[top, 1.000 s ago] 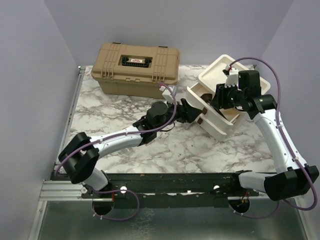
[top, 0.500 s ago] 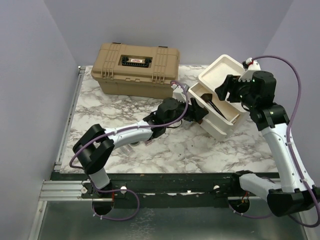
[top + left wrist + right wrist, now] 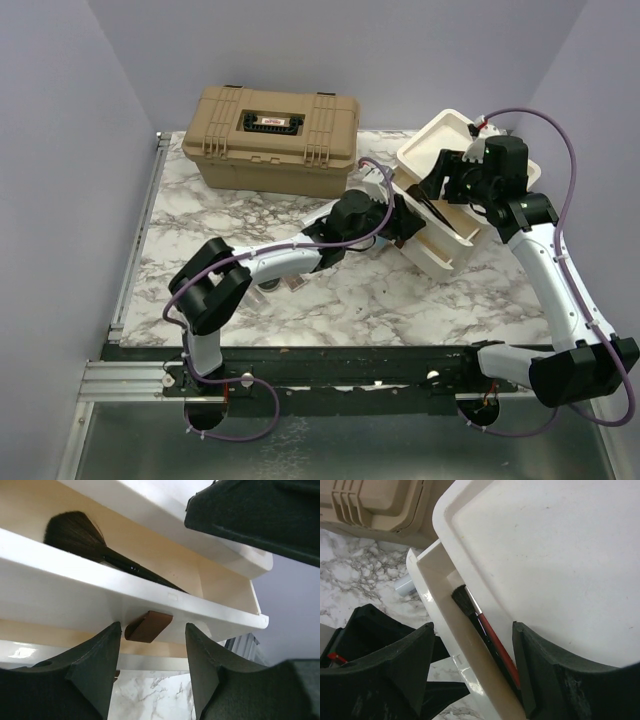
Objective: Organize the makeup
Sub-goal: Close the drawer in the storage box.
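The white box with drawers [image 3: 452, 145] stands at the right rear, two drawers [image 3: 440, 248] pulled out, one below the other. A black brush with a flared head [image 3: 75, 532] lies in the upper drawer. A red-handled brush [image 3: 492, 632] lies there too, along the box side. My left gripper [image 3: 405, 222] is open at the drawer's front. In the left wrist view its jaws [image 3: 152, 650] stand either side of the brown drawer handle [image 3: 148, 626] without touching it. My right gripper [image 3: 440, 185] is open and empty above the drawer, astride its rim [image 3: 472, 645]. A pale tube [image 3: 268, 288] lies on the table under my left forearm.
The big tan latched case [image 3: 270, 135] stands at the rear left of the marble table [image 3: 350, 300]; its corner shows in the right wrist view [image 3: 375, 505]. A small dark-red piece [image 3: 296, 284] lies beside the tube. Purple walls close in both sides.
My left arm has stretched right, bringing its gripper up to the drawer front, and the drawer looks pushed in a little. My right gripper has drawn back from inside the drawer to just above it.
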You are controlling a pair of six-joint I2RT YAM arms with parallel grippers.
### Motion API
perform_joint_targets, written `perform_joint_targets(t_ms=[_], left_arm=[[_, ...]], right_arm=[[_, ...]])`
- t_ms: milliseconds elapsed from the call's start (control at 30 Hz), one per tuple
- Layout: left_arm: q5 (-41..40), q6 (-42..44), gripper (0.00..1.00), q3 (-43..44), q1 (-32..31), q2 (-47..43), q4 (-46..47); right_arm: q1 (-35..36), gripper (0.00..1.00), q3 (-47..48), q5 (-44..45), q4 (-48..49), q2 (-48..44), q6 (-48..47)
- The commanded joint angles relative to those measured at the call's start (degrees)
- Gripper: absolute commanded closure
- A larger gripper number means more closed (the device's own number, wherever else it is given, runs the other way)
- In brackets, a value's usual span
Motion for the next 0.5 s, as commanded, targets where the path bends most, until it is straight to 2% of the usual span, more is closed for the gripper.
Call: perform_joint_targets(t_ms=[0, 133, 333, 467], left_arm=[[3.1, 1.4, 0.45, 2.0, -0.6, 3.3, 0.9], [2.8, 2.2, 0.45, 3.8, -0.8, 4.9, 1.7], [1.2, 1.9, 0.45, 6.1, -1.5, 7.4, 3.9], [0.4, 1.3, 0.44, 6.9, -1.7, 8.7, 5.6]], right_arm=[[0.2, 0.31, -0.2, -2.8, -1.9, 0.0, 0.6], [0.2, 0.31, -0.2, -0.7, -1.8, 0.2, 1.5], [-0.2, 0.28, 2.4, 7.4, -2.3, 0.4, 3.6], [-0.9, 0.27, 3.1, 5.9, -3.4, 2.1, 4.0]])
